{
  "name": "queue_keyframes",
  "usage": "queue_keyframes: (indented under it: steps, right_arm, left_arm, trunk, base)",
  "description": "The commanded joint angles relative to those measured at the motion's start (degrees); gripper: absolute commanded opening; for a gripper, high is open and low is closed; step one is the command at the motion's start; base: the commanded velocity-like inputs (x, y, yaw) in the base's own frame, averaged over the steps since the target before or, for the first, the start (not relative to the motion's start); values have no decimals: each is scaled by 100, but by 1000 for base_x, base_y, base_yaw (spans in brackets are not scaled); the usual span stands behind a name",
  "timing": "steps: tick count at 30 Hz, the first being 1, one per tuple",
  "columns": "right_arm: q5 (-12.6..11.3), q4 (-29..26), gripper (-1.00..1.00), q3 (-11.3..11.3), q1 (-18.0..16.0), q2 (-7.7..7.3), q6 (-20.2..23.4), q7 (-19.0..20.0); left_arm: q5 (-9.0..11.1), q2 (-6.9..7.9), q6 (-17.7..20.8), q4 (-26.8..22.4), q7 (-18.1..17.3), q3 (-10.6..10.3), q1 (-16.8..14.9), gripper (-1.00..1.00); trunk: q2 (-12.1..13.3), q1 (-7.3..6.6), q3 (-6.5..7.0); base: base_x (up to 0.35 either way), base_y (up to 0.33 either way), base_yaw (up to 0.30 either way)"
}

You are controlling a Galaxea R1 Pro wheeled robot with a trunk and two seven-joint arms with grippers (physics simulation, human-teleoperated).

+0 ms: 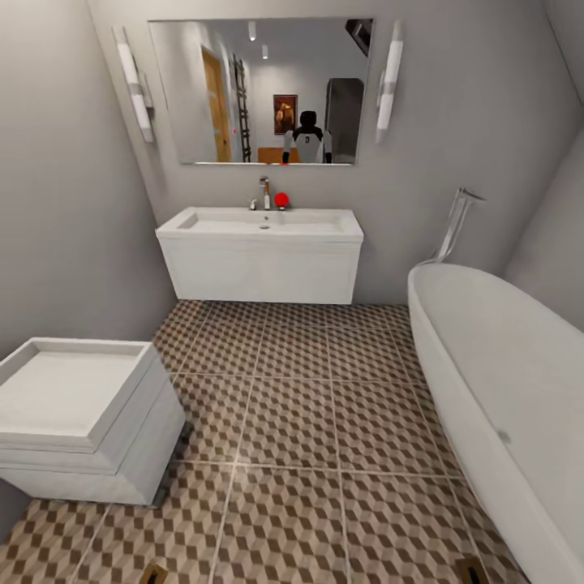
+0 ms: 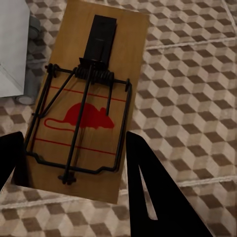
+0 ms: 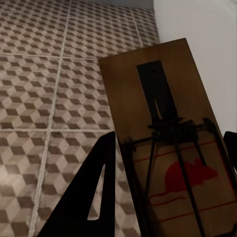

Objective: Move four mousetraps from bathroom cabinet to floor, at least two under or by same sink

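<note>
Two mousetraps in play here, one per gripper. The left gripper (image 2: 74, 163) has its two black fingers (image 2: 153, 192) clamped on either long edge of the left mousetrap (image 2: 91, 94), so the board sits flat between them and sticks out well past the tips. Same story with the right gripper (image 3: 168, 192): its fingers (image 3: 89, 192) pinch the right mousetrap (image 3: 168, 133) by the sides, held over the bathroom floor (image 3: 44, 89). Beyond the left fingers there's a white cabinet (image 2: 12, 44) at the edge; beyond the right ones, the white bathtub (image 3: 197, 24) wall. Each trap is a tan wood board with a dark wire bar, coil spring, black plate and a red mouse print. From the head camera, the sink (image 1: 259, 247) sits ahead under a mirror (image 1: 259, 89), across the cube-pattern tiles.
</note>
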Motion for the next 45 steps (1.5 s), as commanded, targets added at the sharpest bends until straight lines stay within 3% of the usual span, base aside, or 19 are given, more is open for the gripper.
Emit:
queue_keyframes:
  steps: [1,45]
  right_arm:
    - [-25,1,-100,40,-3,-4,-14,-17]
    - [-16,1,-100,46,-3,-6,-14,-17]
  left_arm:
    - [42,-1,-29,22,-16,-28,-8,-100]
    - [42,-1,-29,24,-15,-28,-7,-100]
  trunk:
    - [-2,3,-5]
    - [-2,3,-5]
  base:
    - [330,0,27]
    - [330,-63,-24]
